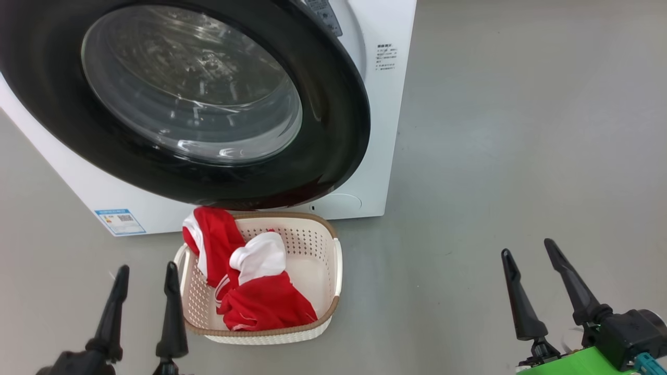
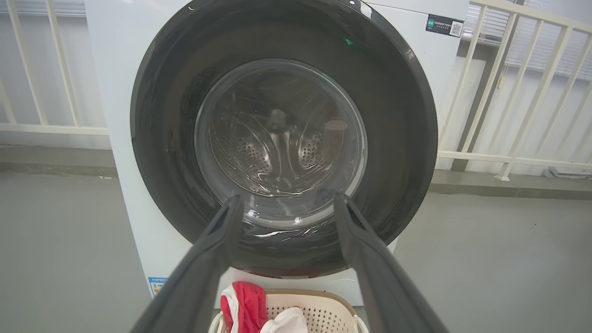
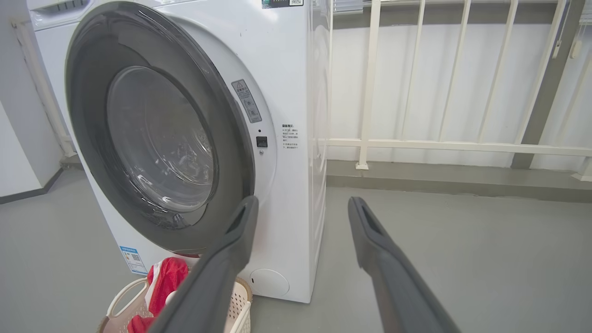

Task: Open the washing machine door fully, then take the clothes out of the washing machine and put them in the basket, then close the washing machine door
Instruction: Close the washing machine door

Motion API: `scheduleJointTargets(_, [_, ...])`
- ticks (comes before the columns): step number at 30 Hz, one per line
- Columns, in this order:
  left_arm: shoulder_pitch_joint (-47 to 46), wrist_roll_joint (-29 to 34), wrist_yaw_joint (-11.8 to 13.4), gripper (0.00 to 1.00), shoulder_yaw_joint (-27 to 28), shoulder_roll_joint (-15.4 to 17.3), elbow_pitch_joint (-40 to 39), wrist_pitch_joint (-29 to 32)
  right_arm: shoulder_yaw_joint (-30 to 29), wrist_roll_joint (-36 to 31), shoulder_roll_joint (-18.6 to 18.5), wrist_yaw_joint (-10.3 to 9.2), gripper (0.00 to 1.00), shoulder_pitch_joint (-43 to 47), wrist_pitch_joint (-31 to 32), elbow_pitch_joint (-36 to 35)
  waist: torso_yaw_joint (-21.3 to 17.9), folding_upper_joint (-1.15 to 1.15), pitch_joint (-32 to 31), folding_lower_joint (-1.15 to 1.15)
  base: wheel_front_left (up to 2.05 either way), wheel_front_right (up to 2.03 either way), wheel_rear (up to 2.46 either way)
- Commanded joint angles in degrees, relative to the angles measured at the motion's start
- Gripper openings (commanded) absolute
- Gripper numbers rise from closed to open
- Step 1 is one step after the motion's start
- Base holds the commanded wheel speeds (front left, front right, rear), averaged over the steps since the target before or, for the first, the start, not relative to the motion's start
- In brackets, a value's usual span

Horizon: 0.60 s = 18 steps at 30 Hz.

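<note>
Your left gripper [image 1: 147, 266] has its two fingers spread with nothing between them, and your right gripper [image 1: 527, 247] is parted the same way, also empty. The basket [image 1: 324, 237] sits on the floor [image 1: 495, 156] just right of the left gripper's right finger and well left of the right gripper. The clothes [image 1: 266, 304] lie inside it, one red fold draped over the rim on the side nearest the left gripper.

Ahead of and above the left gripper, the door [image 1: 336, 130] stands ajar. From the head, its top and left are cut off, and its lower edge sits just above the basket's far rim. Through the left wrist, the drum shows through the glass despite some glare, and it looks empty. Both wrist views cut the basket off at the bottom, and the right gripper's own finger covers part of it. The print on the blue sticker [image 1: 121, 221] is too small to read.
</note>
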Motion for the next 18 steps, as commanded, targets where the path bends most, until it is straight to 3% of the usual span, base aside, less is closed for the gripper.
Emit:
scheduleJointTargets(1, [-0.18,0.72,-0.33,1.0,2.17,0.14,-1.85,-0.67,0.88,-0.48,-0.71,0.36,1.0,-0.44,-0.37,-1.9,-0.16,0.0,-0.22,0.0,0.0,0.0,0.0])
scheduleJointTargets(18, [2.77,2.52,-1.0,1.0,2.29,-2.38,-2.77,-0.67,0.33,-0.08,-0.71,0.36,1.0,1.0,-0.37,-3.12,0.19,0.0,-0.46,0.0,0.0,0.0,0.0])
